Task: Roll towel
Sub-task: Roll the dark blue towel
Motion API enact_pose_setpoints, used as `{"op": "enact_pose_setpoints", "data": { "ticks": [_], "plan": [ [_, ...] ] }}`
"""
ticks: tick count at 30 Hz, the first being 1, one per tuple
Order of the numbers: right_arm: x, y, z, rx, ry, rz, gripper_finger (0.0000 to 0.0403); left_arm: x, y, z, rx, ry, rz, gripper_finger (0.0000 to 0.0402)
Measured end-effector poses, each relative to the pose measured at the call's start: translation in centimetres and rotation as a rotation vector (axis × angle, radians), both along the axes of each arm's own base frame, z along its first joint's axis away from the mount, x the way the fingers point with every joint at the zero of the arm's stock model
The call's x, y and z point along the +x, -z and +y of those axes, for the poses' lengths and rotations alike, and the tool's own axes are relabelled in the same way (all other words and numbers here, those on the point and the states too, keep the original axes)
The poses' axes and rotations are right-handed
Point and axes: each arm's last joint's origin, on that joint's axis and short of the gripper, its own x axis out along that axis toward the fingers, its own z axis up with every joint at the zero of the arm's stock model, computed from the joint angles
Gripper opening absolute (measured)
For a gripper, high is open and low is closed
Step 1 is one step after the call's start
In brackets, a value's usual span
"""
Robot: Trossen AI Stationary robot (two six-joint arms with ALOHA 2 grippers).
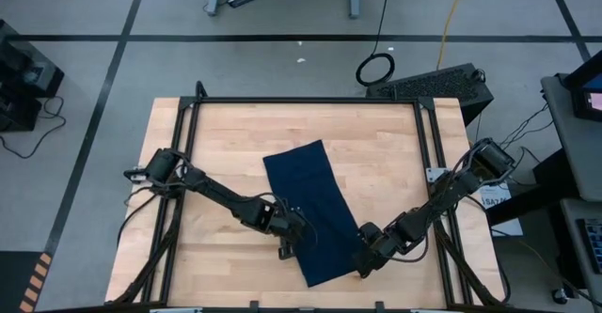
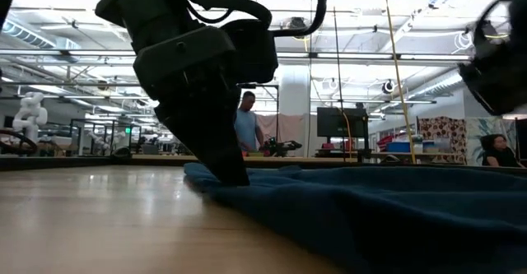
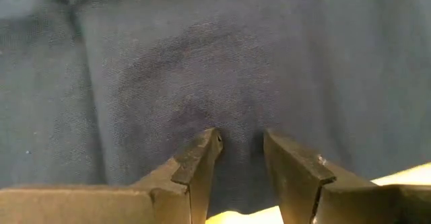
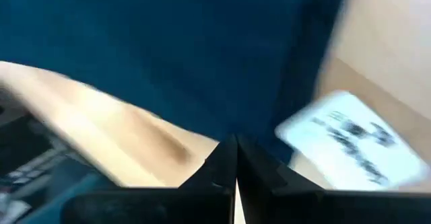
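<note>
Two black, multi-jointed robot arms with rounded joint housings, thin black cables looping at their bases, left gripper with dark wedge-shaped, matte fingers, right gripper with black, tapered fingers

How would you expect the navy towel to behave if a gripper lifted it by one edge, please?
The towel will probably droop rather than hold its shape: it lies flat on the table with soft wrinkles in the low view. It likely weighs little, being thin woven fabric. Pushed, it would probably bunch rather than slide whole. It seems unlikely to roll unaided.
</note>
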Motion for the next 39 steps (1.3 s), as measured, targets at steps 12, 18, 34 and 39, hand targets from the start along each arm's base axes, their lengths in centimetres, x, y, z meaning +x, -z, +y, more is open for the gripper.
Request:
{"op": "enact_pose_setpoints", "data": {
  "ticks": [12,18,34,39],
  "plan": [
    [-0.8,-0.9,0.0,0.052,-0.054,0.051,0.0000,0.1,0.0,0.5,0.008,0.048,0.009,0.0138],
    [0.0,-2.9,0.1,0.070,0.011,-0.146,0.0000,-0.3,-2.4,0.2,-0.111,0.074,0.048,0.0138],
    [5.9,-3.6,-7.6,-0.013,0.133,-0.375,0.0000,-2.2,-10.5,0.8,-0.123,-0.193,-0.190,0.0138],
    [6.6,-3.2,-11.7,-0.140,0.034,-0.368,0.0000,-1.3,-6.8,1.3,-0.230,-0.215,-0.076,0.0138]
  ]
}}
